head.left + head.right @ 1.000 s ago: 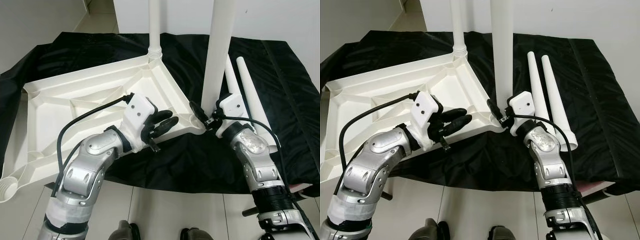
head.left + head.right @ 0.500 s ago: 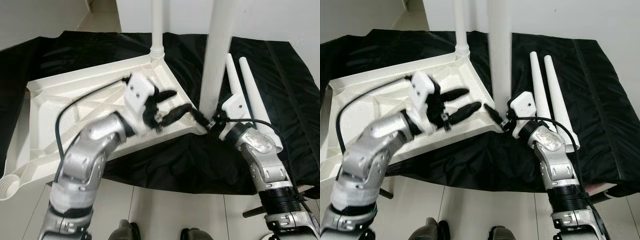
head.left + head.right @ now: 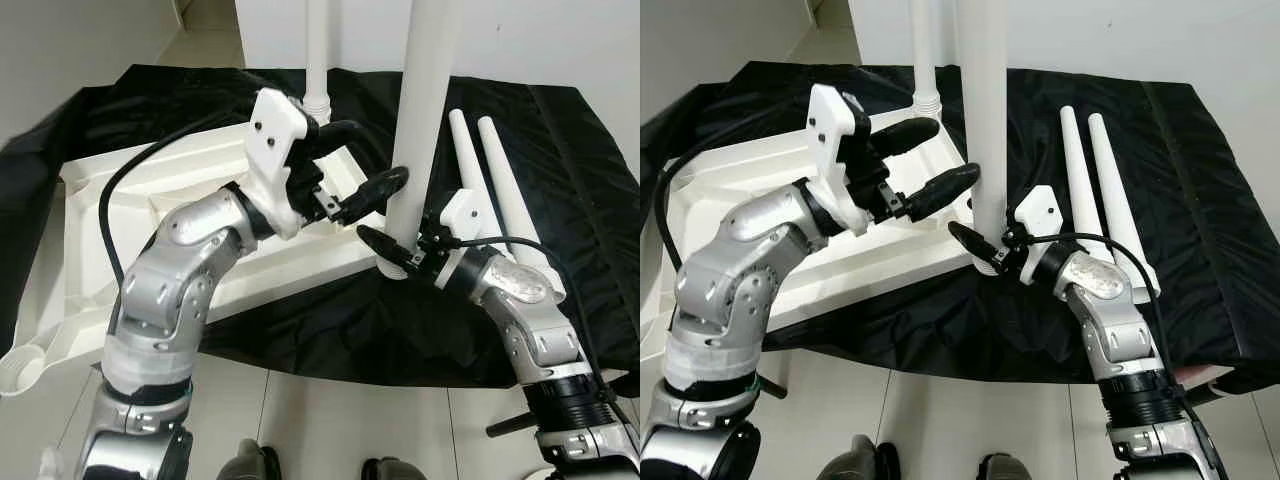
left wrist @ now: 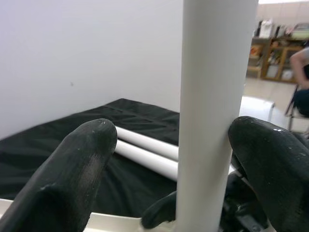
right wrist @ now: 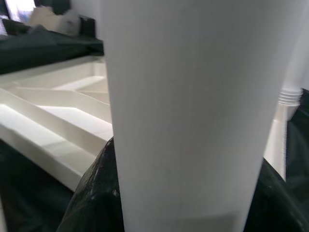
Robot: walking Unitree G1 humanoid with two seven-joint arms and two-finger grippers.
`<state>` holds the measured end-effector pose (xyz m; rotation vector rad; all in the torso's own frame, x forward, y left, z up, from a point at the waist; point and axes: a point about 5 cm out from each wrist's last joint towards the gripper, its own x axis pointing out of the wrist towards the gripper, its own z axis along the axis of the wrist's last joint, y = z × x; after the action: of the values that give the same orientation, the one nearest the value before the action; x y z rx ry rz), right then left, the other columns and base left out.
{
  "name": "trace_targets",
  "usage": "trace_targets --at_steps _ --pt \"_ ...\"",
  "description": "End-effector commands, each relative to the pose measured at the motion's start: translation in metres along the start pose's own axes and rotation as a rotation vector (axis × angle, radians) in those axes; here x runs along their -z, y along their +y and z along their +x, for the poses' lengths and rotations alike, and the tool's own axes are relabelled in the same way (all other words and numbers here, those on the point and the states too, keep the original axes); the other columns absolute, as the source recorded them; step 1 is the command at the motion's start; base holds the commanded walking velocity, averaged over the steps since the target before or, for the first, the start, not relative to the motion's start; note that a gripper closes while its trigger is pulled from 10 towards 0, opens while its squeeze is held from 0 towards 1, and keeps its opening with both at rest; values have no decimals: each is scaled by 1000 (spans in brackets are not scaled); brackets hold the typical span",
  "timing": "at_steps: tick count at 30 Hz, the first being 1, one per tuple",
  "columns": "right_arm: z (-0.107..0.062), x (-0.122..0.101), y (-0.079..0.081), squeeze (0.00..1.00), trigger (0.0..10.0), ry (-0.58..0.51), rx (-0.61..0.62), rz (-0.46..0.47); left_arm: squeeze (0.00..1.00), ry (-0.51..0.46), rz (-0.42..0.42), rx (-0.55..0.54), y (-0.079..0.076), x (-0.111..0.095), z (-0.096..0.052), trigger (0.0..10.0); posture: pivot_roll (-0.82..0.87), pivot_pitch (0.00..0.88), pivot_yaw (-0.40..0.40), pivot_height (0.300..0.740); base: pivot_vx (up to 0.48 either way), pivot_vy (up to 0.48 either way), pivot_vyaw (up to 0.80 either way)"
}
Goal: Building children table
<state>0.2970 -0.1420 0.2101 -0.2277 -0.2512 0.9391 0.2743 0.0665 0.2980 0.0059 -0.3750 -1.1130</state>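
You see a black cloth [image 3: 590,190] spread over a work table; on it lie the upturned tabletop [image 3: 110,210] and two loose legs [image 3: 495,185].

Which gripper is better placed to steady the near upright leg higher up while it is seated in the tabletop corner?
Left. The left gripper is open with its fingers either side of the near table leg, above the right gripper, which clasps the leg's base at the tabletop corner.

The scene is lit evenly and brightly from above, and only soft shadows are cast on the black cloth [image 3: 330,320], where some pale sheen is seen on the folds. The head views are sharp. In the wrist views the near black fingers [image 4: 72,179] are rendered slightly soft, and the background is blurred.
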Motion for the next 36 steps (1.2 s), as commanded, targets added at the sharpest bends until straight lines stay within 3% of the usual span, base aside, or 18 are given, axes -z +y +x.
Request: trace_targets --at_steps 1,6,8,9,24,25,26,27,28,36 --pt "-1 -2 6 0 10000 2 -55 16 0 -8 -12 77 -7 -6 1 10000 -141 89 62 740 0 0 0" --pt "-3 -2 10 0 10000 15 -107 36 0 -6 -41 97 -10 -7 3 10000 -142 88 63 740 0 0 0" --pt "-4 -1 13 0 10000 27 -134 44 0 -22 -78 118 -11 -8 4 10000 -144 81 64 740 0 0 0" --pt "-6 1 18 0 10000 49 -186 57 0 -49 -143 153 -13 -12 5 10000 -143 78 66 740 0 0 0" --pt "-10 6 31 0 10000 104 -270 95 0 -71 -209 254 -19 -19 0 10000 -145 78 71 740 0 0 0" --pt "-10 6 32 0 10000 110 -274 99 0 -67 -217 267 -20 -18 -1 9373 -145 79 72 740 0 0 0" --pt "-10 6 33 0 10000 112 -276 103 0 -69 -217 269 -19 -18 -2 3804 -146 82 71 740 0 0 0" --pt "-10 6 33 0 10000 112 -276 103 0 -69 -217 269 -19 -18 -2 3804 -146 82 71 740 0 0 0" --pt "-11 7 33 0 10000 115 -278 110 0 -70 -225 270 -18 -19 -2 0 -147 84 71 740 0 0 0" --pt "-11 2 34 0 10000 127 -306 108 0 -57 -225 298 -19 -20 0 0 -165 76 67 740 0 0 0"
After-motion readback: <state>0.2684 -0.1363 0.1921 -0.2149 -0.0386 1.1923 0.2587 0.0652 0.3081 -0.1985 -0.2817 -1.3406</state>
